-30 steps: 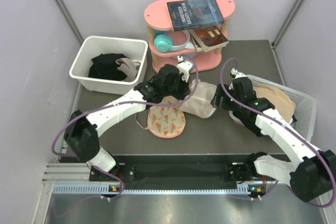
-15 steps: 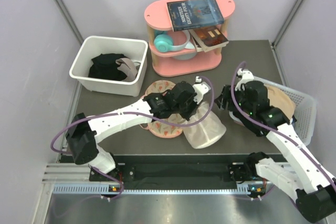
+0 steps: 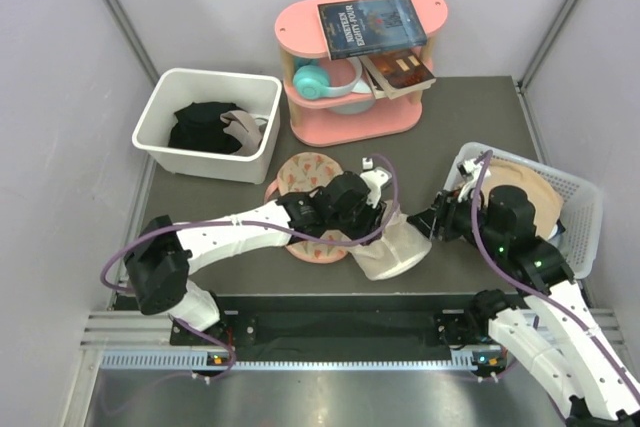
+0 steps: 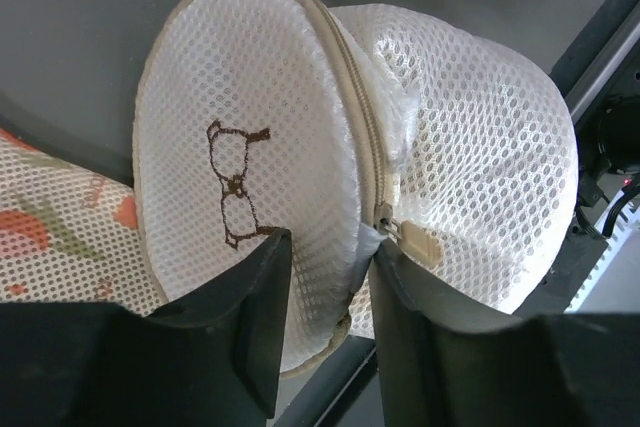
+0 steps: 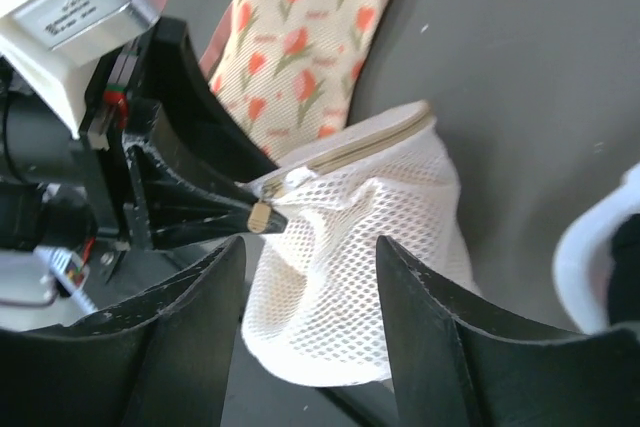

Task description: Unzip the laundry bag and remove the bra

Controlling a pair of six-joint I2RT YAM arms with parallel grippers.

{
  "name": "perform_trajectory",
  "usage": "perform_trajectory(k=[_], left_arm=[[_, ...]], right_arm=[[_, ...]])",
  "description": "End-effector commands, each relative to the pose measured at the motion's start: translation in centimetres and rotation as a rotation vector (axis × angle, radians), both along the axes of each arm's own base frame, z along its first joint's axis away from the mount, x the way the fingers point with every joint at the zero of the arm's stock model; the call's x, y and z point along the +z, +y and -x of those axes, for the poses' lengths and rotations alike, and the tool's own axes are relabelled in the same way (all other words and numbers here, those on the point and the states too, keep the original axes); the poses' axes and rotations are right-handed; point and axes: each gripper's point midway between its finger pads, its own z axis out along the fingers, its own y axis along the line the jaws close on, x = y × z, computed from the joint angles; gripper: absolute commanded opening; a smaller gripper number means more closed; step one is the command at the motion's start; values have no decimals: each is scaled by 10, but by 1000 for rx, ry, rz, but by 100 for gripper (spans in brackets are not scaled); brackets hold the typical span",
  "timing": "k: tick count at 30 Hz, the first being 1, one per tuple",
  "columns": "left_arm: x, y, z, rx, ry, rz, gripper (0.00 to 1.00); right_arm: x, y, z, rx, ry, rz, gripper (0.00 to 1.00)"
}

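Laundry bag: the round cream-white domed mesh pouch (image 3: 395, 252) lies tipped on its side on the dark grey table (image 3: 470, 127). It sits near the front edge, between the two grippers, touching the pink floral flat mesh piece (image 3: 300, 177).
Left gripper: the left gripper (image 4: 330, 247) is open around the pouch's rim, one finger on each side of the beige zip seam, just beside the small tan zip pull (image 4: 420, 244).
Right gripper: the right gripper (image 5: 310, 247) has its fingers spread with nothing between them. It faces the pouch from close by without touching it.
Zip: it looks closed along the stretch in view.
Step in hand: probably taking the pull with the free gripper once the other anchors the rim.
Doing it well: close the right fingers on the tab itself, not on the mesh. Then draw it along the curve of the rim, away from the left hold, so the seam stays taut. A sideways tug would likely bunch the soft mesh.
Risk: the tab sits right against a left finger, so there is little room to approach it.
Bra: no mustard-yellow fabric shows anywhere. It is presumably inside, but the mesh is too dense to confirm.
Hidden: the far run of the zip and the pouch's underside. From above, the left arm covers part of the floral piece, and the pull is too small to find.
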Motion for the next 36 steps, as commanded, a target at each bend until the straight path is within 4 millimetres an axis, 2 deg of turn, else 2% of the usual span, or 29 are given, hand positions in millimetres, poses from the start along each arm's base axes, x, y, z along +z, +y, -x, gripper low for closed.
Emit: perform_trajectory(k=[1,4,5,9,13,22,30,32,36], left_arm=[[29,-5,8,25,1,138,45],[30,4,12,40,7,156,55],[30,6,14,44,10,163,63],[35,16,19,57,2,205,69],[31,26,20,78,-9,196,68],[28,14,6,88,-56,184,67],[13,13,-9,119,-113,113,59],[13,12,-10,118,-119,109,54],[14,8,-12,112,-128,108,52]], right_arm=[[13,18,11,118,-1,-66,54],[12,21,14,140,13,-69,54],[11,22,14,141,20,-69,54],[10,29,17,165,43,-100,52],[7,32,16,163,62,-102,52],[-2,44,8,110,149,-135,49],[-26,43,-7,-28,250,-121,49],[-30,45,-12,-49,267,-129,50],[-39,44,-21,-89,287,-114,50]])
